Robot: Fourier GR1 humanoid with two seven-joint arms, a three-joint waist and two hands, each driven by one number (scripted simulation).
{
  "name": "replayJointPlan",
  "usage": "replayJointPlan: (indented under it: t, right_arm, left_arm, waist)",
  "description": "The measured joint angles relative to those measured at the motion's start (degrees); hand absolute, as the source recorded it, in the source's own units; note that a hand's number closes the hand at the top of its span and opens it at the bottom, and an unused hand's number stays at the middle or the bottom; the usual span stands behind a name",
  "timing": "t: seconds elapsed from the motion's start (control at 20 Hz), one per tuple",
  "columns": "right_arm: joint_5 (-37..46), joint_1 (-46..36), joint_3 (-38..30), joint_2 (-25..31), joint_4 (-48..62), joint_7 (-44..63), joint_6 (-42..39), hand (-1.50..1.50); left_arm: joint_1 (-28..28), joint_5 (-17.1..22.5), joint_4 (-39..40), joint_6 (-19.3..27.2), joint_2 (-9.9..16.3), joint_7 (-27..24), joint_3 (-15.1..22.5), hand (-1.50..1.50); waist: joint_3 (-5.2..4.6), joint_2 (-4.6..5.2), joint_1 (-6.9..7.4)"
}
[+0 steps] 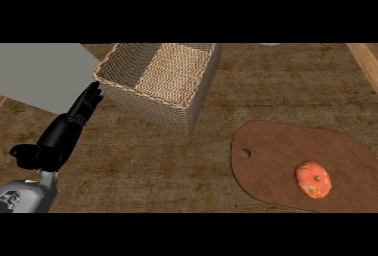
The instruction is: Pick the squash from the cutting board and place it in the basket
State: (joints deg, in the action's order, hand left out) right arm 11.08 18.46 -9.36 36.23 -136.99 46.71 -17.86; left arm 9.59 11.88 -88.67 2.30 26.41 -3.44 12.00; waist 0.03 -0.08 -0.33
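While the left hand [65,131] sat at the left side of the view, its fingers were straight and pointing up toward the near corner of the woven basket [159,82], holding nothing. Further right, well apart from it, the brown cutting board [280,165] lay flat on the wooden counter [170,160]. The orange squash [313,179] was on the board, nowhere near the basket.
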Motion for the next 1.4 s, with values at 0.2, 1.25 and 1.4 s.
replayJointPlan:
  t: [0.2, 1.25, 1.4]
  right_arm:
    - [8.35, 1.35, 2.12, -4.39, 4.62, -7.60, 1.85, -1.50]
    - [26.96, -1.52, 7.26, -18.15, 16.23, -23.38, 5.46, -1.50]
    - [28.80, -0.77, 7.47, -19.30, 16.08, -23.49, 4.68, -1.50]
  left_arm:
    - [0.35, -1.64, -0.22, 0.03, -1.48, 0.81, -0.53, 0.00]
    - [-0.65, -7.58, -2.30, -6.08, -7.24, 3.45, -7.13, 0.00]
    - [-0.98, -7.97, -3.34, -7.27, -7.74, 4.30, -8.28, 0.00]
  waist:
    - [0.01, 0.02, 0.06]
    - [-0.03, 0.02, 0.17]
    - [-0.03, 0.03, 0.17]
